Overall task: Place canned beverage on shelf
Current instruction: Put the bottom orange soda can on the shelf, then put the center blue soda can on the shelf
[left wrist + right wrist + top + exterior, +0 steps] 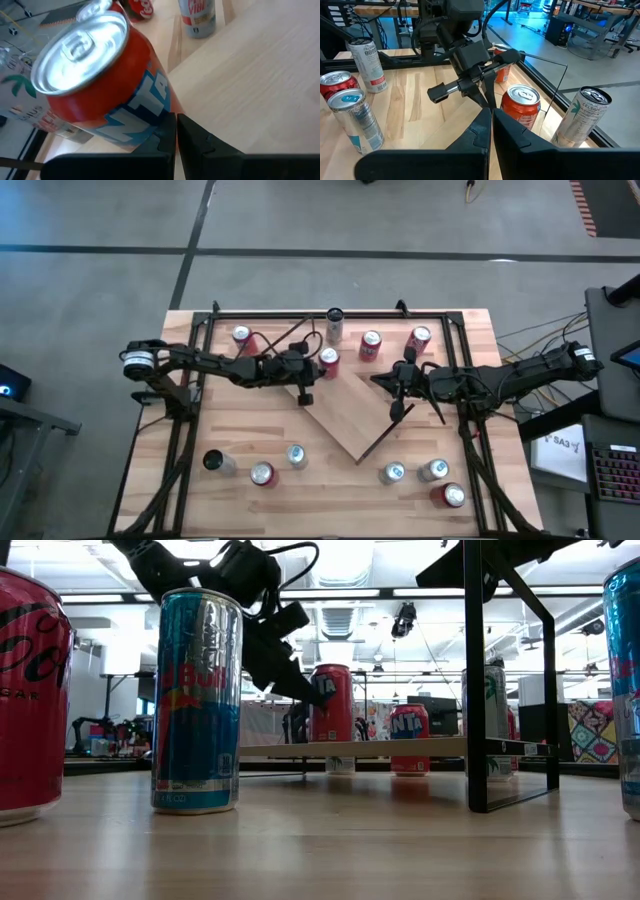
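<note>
Now, on my screen the left jaws (176,131) were pressed together with nothing between them, their tips just beside an orange can (102,80) that stood at the corner of the shelf (350,410). From overhead I saw the left jaws over the shelf's far-left corner, next to that can, which looked red-sided from above. The right jaws (491,125) were likewise pressed together and empty, hanging over the right side of the shelf and pointing across at the left arm.

The shelf, a light wooden board, lay turned like a diamond in the middle of the table (480,330), one corner pointing at the near edge. In the level view it sat raised a little above the table.

Other cans stood off the shelf: a red one (241,337) far left, a dark-topped one (334,322) at the far edge, and two red ones (371,344) and (419,338) to its right. Along the near edge stood a black-topped can (213,461), a red one (262,473), a silver one (296,454), then two silver ones (393,472), (433,469) and a red one (451,495) on the right.
</note>
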Controlling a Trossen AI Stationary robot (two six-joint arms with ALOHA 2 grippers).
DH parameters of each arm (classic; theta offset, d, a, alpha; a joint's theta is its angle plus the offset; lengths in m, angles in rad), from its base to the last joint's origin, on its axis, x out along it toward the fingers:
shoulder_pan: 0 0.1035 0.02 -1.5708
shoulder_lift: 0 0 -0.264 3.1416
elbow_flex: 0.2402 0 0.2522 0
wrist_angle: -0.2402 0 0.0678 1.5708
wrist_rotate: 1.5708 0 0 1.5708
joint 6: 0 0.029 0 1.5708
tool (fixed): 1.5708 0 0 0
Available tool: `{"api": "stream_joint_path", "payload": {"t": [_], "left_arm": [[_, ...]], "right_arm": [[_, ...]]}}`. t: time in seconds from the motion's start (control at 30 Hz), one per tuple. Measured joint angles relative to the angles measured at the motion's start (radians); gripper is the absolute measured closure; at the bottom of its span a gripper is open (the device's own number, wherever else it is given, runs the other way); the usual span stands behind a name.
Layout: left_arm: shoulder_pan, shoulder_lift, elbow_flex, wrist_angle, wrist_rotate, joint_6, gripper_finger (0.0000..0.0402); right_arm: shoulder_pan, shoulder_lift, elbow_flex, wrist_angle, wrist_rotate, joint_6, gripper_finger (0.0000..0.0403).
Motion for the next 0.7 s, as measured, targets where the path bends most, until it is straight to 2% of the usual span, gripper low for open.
{"api": "stream_joint_path", "payload": {"t": [0.37, 0.7], "left_arm": [[0.000, -0.013, 0.000, 0.000, -0.002, 0.011, 0.0402], [-0.024, -0.194, -0.003, -0.085, 0.000, 0.017, 0.0402]], "right_arm": [[0.000, 0.000, 0.000, 0.000, 0.000, 0.001, 0.0394], [0.000, 0.000, 0.000, 0.002, 0.000, 0.040, 0.0394]]}}
